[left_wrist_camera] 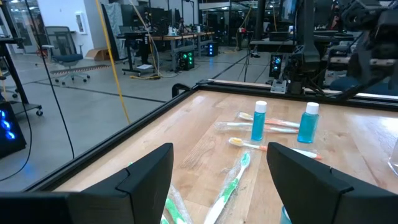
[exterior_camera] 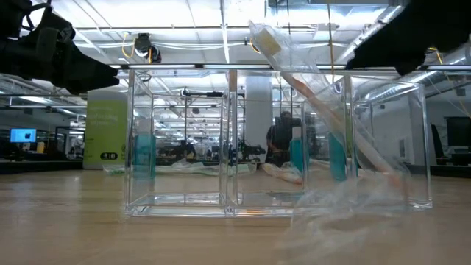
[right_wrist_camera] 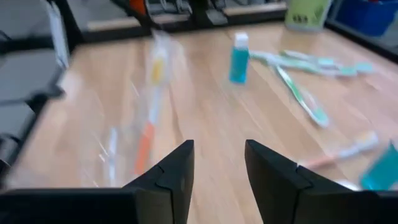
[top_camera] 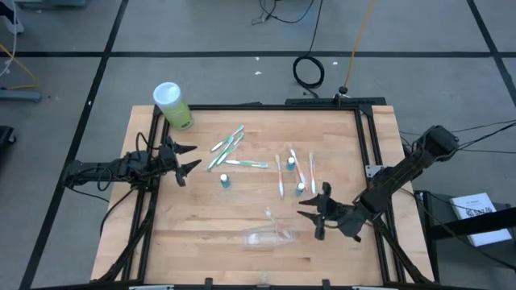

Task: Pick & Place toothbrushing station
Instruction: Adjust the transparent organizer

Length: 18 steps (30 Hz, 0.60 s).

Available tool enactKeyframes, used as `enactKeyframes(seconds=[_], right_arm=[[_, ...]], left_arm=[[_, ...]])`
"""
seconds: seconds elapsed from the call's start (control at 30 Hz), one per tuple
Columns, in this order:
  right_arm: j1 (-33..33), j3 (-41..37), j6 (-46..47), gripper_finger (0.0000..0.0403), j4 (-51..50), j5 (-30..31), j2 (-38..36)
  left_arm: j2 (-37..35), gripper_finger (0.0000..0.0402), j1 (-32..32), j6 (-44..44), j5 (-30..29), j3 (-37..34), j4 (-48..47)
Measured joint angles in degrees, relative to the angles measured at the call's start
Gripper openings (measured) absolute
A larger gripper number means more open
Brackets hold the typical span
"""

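Several green-white toothbrushes (top_camera: 228, 145) and pink-white toothbrushes (top_camera: 290, 169) lie on the wooden table with three blue white-capped tubes (top_camera: 225, 180) (top_camera: 300, 188). A clear compartment box (exterior_camera: 228, 140) stands near the front edge. A wrapped pink-white toothbrush (exterior_camera: 324, 110) leans in it, its lower end down inside and its head sticking out over the rim. Crinkled clear plastic (exterior_camera: 346, 210) lies by the box. My right gripper (top_camera: 309, 221) hovers open just right of the box, nothing between its fingers (right_wrist_camera: 174, 171). My left gripper (top_camera: 189, 159) waits open at the left edge.
A green bottle with a white lid (top_camera: 172, 105) stands at the table's far left corner. A black frame rail (top_camera: 367, 145) runs along the table's edges. Bare wood lies between the brushes and the box.
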Motion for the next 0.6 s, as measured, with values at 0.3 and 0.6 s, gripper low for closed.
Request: enactKeyframes(seconds=[0.3, 0.6], right_arm=[[-3.0, 0.0, -2.1, 0.0128, 9.3, -5.5, 12.8], [-3.4, 0.0, -2.3, 0.0128, 12.5, -10.7, 15.2]], left_arm=[[0.0, 0.0269, 0.0, 0.0, 0.0, 0.0, 0.0], [0.0, 0.0269, 0.0, 0.0, 0.0, 0.0, 0.0]])
